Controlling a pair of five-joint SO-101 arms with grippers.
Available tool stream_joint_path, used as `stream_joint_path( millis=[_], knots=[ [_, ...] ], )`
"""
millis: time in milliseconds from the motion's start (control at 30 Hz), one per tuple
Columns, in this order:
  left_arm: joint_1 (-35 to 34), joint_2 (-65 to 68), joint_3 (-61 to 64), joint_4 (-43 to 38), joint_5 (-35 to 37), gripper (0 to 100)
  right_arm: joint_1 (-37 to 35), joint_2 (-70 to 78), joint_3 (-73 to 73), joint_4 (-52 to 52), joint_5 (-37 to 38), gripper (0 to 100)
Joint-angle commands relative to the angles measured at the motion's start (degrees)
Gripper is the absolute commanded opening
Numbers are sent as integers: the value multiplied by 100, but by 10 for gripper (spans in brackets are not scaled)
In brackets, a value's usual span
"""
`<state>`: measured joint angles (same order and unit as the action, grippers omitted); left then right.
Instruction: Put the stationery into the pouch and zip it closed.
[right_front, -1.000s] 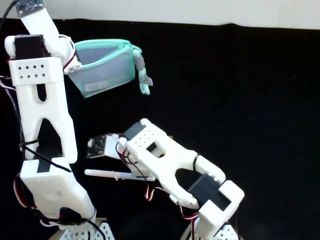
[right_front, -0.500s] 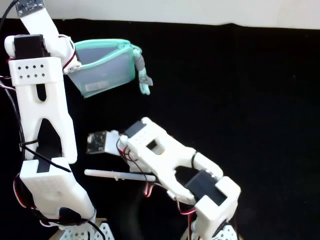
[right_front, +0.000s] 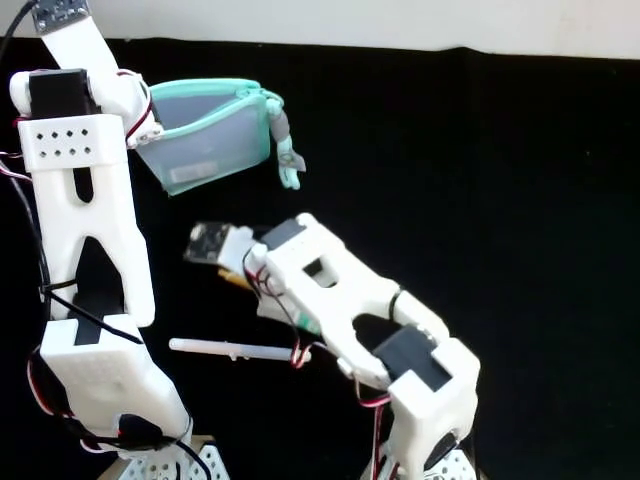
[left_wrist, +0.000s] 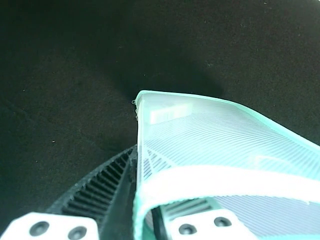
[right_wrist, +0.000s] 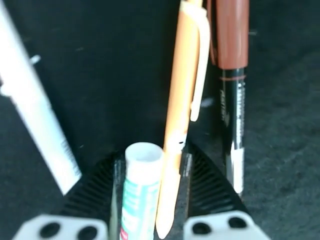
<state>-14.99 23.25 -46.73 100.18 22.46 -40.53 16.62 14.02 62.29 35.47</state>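
Four stationery pieces: one tube (right_wrist: 141, 195), one orange pen (right_wrist: 182, 90), one brown marker (right_wrist: 231, 75) and one white pen (right_front: 235, 351).
Pouch: we count one pouch (right_front: 210, 135), teal with a half-clear wall. It is held up above the desk (right_front: 480, 200) at the upper left of the high view.
Zip: the mouth looks open to us, and one zip pull (right_front: 288, 160) hangs at the corner.
Arms: two, each with one claw.
Left claw (left_wrist: 145, 200): closed on the rim of the pouch.
Right claw (right_wrist: 155, 160): closed on the tube and the orange pen together. They sit side by side between the jaws.
On the desk: the white pen lies near the arm bases. The brown marker lies just beside the right claw, outside its jaws.
Inside the pouch: we cannot make out any stationery through the wall.
Done, as we judge: the pouch is held ready and two pieces are gripped.
Not yet done: these two pieces must go into the pouch, then the marker and the white pen. After that the zip must be closed.
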Motion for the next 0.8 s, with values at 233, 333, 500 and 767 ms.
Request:
stream_joint_path(
  millis=[233, 333, 500, 767],
  knots=[
    [-154, 110, 22, -88, 9, 7, 602, -1235, -593, 532, -809, 7],
    [-145, 110, 31, -88, 9, 7, 681, -1657, -593, 699, -1011, 7],
    [-136, 110, 31, -88, 9, 7, 690, -2167, -303, 769, -1116, 7],
    [-127, 110, 31, -88, 9, 7, 708, -2387, 646, 426, -1081, 13]
  ],
)
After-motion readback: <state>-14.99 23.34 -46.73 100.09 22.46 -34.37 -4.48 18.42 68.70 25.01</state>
